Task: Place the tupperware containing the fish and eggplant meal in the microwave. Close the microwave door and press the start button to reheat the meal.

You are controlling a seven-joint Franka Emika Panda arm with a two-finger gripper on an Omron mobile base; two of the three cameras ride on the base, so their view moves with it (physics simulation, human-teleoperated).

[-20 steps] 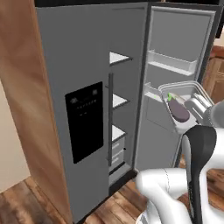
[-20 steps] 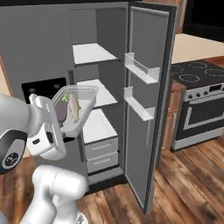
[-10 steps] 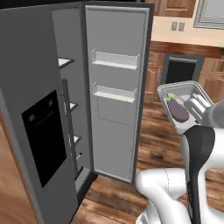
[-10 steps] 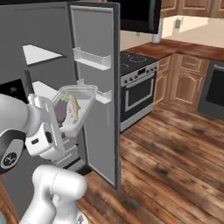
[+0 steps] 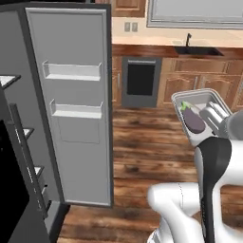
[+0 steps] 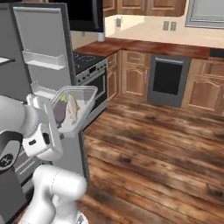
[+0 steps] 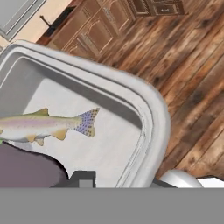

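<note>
The tupperware [image 5: 198,99] is a shallow clear-grey container held up in the air, tilted, at the right of the left base view. My gripper [image 5: 213,116] is shut on its rim. Inside lie the dark purple eggplant [image 5: 193,120] and the pale fish [image 6: 72,107]. From the right base view the tupperware [image 6: 83,99] hangs in front of the fridge door, with my gripper [image 6: 56,119] at its near edge. In the hand view the tupperware [image 7: 146,103] holds the fish [image 7: 46,124] and the eggplant [image 7: 26,168]. The black microwave [image 6: 85,15] hangs above the stove; how its door stands is not clear.
The grey fridge stands at left with its door [image 5: 71,95] swung open into the room. A stove [image 6: 89,65] sits beside it. Wooden cabinets, a black dishwasher front [image 5: 141,80] and a sink [image 5: 197,50] line the far wall. Wood floor [image 6: 157,140] spreads between.
The whole picture has swung as the base turns: the fridge and stove slid left and more cabinets and floor came into view. The tupperware stays in my gripper as before.
</note>
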